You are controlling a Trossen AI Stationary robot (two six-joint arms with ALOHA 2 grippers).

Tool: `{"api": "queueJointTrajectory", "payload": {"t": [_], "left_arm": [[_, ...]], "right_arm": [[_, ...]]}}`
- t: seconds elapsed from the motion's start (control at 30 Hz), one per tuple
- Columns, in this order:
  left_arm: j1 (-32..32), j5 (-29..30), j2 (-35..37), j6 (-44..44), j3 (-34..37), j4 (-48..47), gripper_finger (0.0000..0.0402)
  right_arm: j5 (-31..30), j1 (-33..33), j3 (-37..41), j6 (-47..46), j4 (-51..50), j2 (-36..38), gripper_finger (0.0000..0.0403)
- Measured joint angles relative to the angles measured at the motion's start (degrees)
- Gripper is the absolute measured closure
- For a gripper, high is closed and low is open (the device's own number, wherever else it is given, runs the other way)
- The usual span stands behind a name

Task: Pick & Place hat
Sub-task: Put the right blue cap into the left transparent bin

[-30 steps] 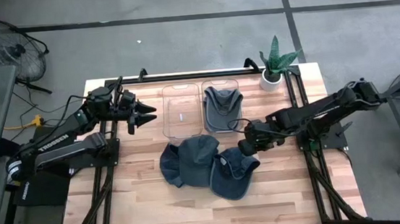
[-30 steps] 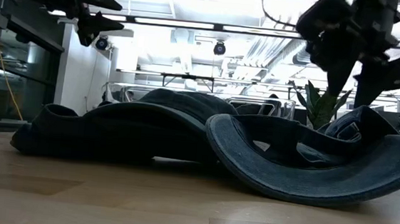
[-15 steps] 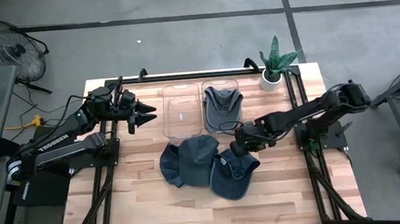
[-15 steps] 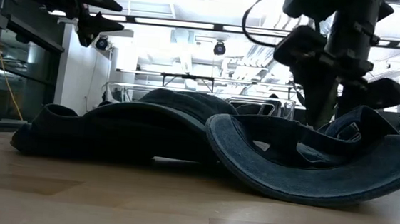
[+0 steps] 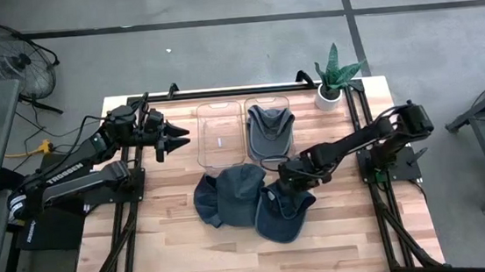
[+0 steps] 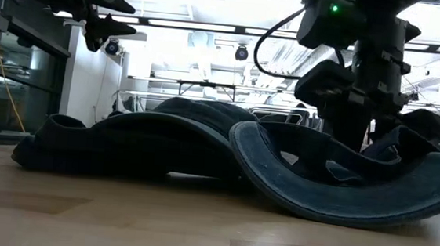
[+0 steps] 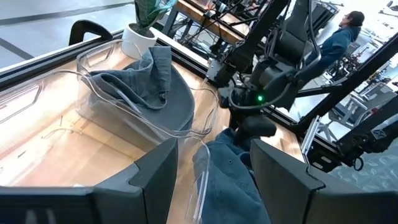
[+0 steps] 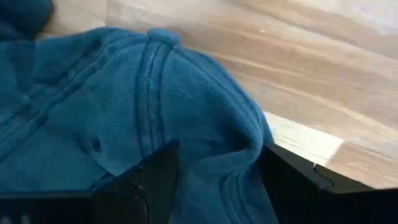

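Several dark blue hats lie in a pile on the wooden table. The right-hand hat [image 5: 280, 214] rests upside down on its brim [image 6: 340, 191], and another hat [image 5: 230, 194] lies to its left. My right gripper [image 5: 286, 174] is open and down on the right-hand hat's far part; the right wrist view shows it [image 8: 221, 180] astride a ridge of blue cloth. My left gripper [image 5: 175, 140] waits open in the air at the table's far left, beside the clear bins. My right gripper comes from above, slanting in from the table's right. Its two fingers [image 8: 155, 180] stand on either side of a raised fold of the hat's crown [image 8: 242, 143], and the cloth fills the gap between them. The hat lies on the table with its brim curved up [image 6: 436, 175].
Two clear bins stand at the far middle of the table. The left bin [image 5: 220, 136] holds nothing; the right bin [image 5: 286, 106] holds a grey-blue hat [image 5: 268, 127]. A potted plant [image 5: 336, 79] stands at the far right corner. Bare wood lies near and to both sides.
My right gripper has moved toward the table's left and down onto the right-hand hat. In the low view the hat's brim sits much as before and the bowl looks pressed in. The other hats have stayed put.
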State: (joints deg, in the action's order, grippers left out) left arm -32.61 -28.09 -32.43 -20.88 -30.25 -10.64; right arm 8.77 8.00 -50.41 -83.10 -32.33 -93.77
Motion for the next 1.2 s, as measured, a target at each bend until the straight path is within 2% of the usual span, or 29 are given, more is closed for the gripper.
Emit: {"api": "queueJointTrajectory", "payload": {"t": [0.2, 0.5, 0.7, 0.9, 1.2], "left_arm": [[0.0, 0.27, 0.01, -0.02, -0.01, -0.01, 0.0202], [0.0, 0.8, -0.01, -0.01, -0.04, -0.31, 0.0202], [0.02, 1.61, -0.01, -0.05, -0.04, -0.32, 0.0202], [-0.01, 2.11, -0.01, -0.24, -0.04, -0.34, 0.0202], [-0.01, 2.17, -0.01, -0.42, -0.04, -0.45, 0.0202]], "right_arm": [[0.93, 0.01, 0.0, 1.29, 4.83, -2.04, 0.0194], [1.22, 0.01, -0.13, 2.82, 5.0, -2.89, 0.0206], [1.2, 0.04, -0.07, 3.71, 5.0, -3.0, 0.0276], [1.09, 0.04, -0.02, 5.4, 4.85, -3.05, 0.0384], [0.96, 0.81, 0.0, 6.0, 3.87, -1.84, 0.0395]]}}
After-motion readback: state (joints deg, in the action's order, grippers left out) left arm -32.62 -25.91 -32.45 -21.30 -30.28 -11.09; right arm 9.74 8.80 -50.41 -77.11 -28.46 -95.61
